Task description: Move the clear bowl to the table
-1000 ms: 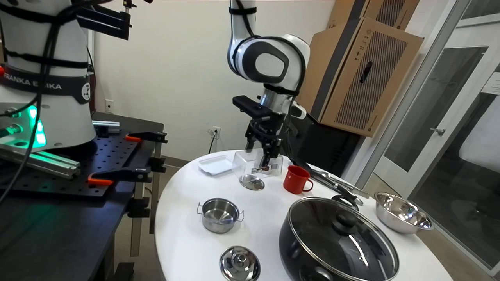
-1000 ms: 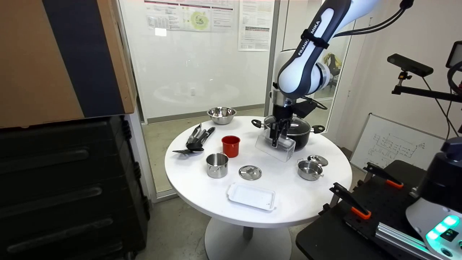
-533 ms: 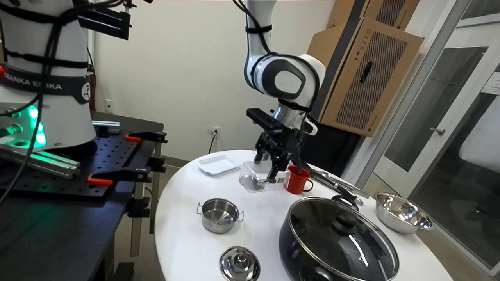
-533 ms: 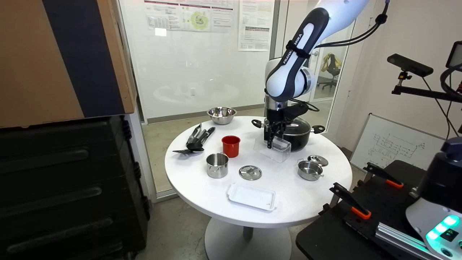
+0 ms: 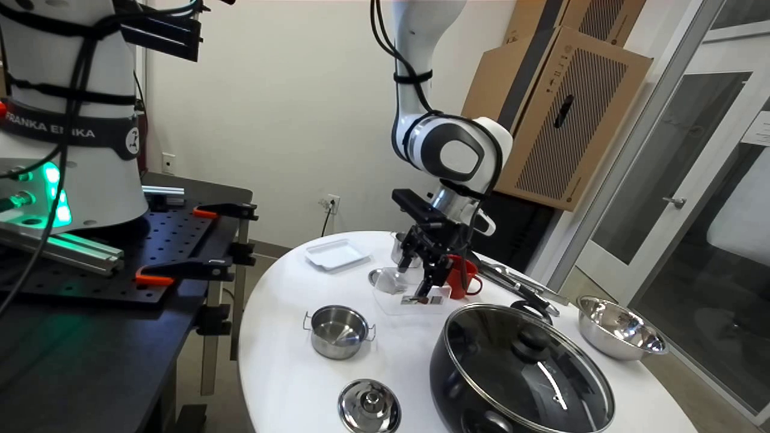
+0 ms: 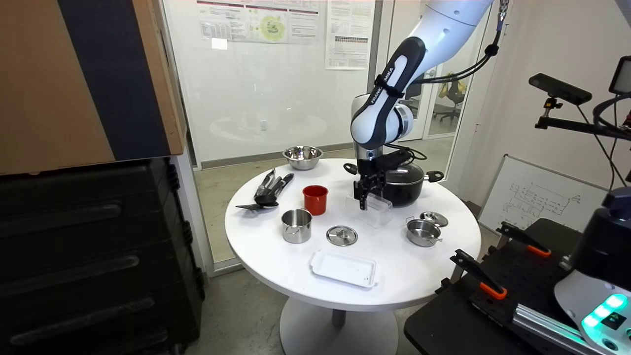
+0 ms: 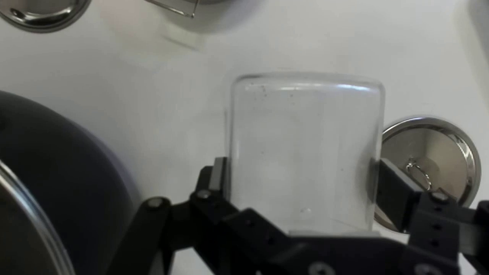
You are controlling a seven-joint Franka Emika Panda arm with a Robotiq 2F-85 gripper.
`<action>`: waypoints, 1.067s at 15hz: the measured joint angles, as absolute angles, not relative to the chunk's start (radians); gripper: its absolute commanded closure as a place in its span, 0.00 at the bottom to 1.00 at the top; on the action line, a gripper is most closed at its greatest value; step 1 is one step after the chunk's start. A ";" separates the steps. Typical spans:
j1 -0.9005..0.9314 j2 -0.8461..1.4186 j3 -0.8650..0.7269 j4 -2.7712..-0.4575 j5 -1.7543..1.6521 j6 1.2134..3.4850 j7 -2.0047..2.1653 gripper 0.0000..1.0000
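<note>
A robot arm (image 5: 451, 153) holds a clear bowl (image 7: 305, 133) (boxy rather than round) at or just above the white worktop (image 5: 289, 373), between a black pot (image 6: 405, 191) and a steel lid (image 7: 445, 152), in what looks like the setting-down step. Doing it well likely calls for a slow, level descent that misses pot and lid, with release only once the bowl sits flat. The tool (image 7: 300, 172) stands spread wide, clamped across the bowl from one wall to the facing one; whether the bowl touches the worktop is impossible to tell.
</note>
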State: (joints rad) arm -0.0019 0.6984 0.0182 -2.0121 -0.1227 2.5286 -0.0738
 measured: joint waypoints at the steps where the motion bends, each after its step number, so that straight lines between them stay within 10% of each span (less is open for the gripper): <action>1: -0.001 0.714 0.016 -1.996 -0.123 2.520 -0.068 0.35; 6: 0.011 0.772 0.006 -1.937 -0.123 2.502 -0.044 0.35; 8: 0.016 0.789 0.005 -1.922 -0.123 2.502 -0.035 0.02; 16: 0.027 0.809 -0.003 -1.898 -0.123 2.493 -0.008 0.00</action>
